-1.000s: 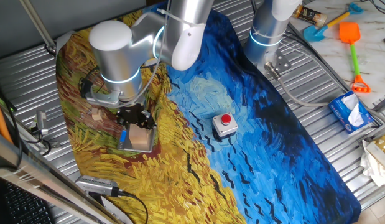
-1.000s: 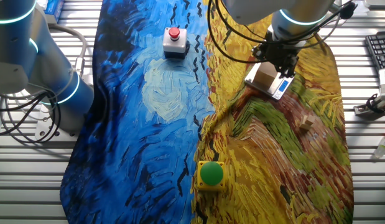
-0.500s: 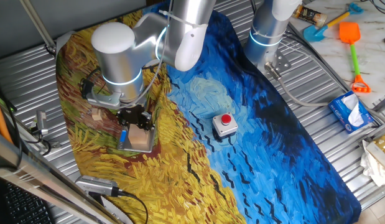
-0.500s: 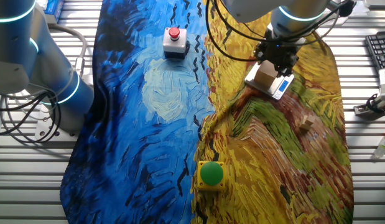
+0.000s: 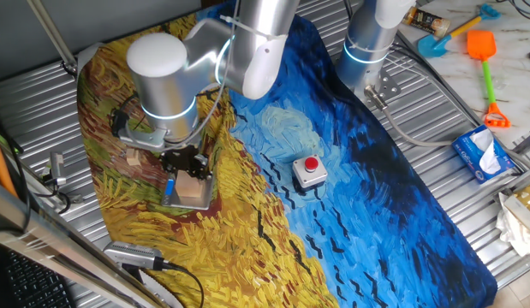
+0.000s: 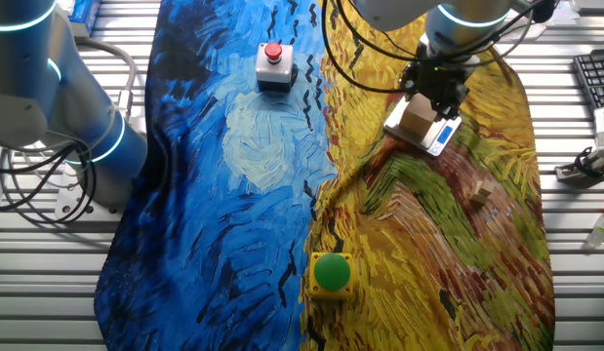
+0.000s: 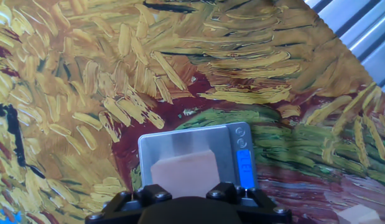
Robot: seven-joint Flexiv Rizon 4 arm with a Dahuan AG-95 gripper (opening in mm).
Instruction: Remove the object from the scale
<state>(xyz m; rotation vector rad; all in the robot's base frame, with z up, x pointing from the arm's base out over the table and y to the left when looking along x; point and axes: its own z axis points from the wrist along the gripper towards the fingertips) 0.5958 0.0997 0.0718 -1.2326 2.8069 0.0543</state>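
The light-tan wooden cube (image 5: 193,189) sits on the scale (image 5: 171,189), a thin grey plate with a blue strip, on the yellow part of the painted cloth. Both show in the other fixed view (cube (image 6: 416,117), scale (image 6: 441,137)) and in the hand view (cube (image 7: 183,174), scale (image 7: 180,142)). My gripper (image 5: 186,162) hangs just above the cube, also seen in the other fixed view (image 6: 436,90). In the hand view (image 7: 186,198) its jaws stand wide apart on either side of the cube's near edge. The fingertips are hidden.
A small tan wooden bit (image 5: 133,157) lies on the cloth near the scale. A grey box with a red button (image 5: 309,170) stands on the blue part. A green button on a yellow box (image 6: 331,272) sits near the cloth's edge. A second arm's base (image 5: 367,43) stands behind.
The arm has shifted only slightly over the scale. The cube stays on the scale.
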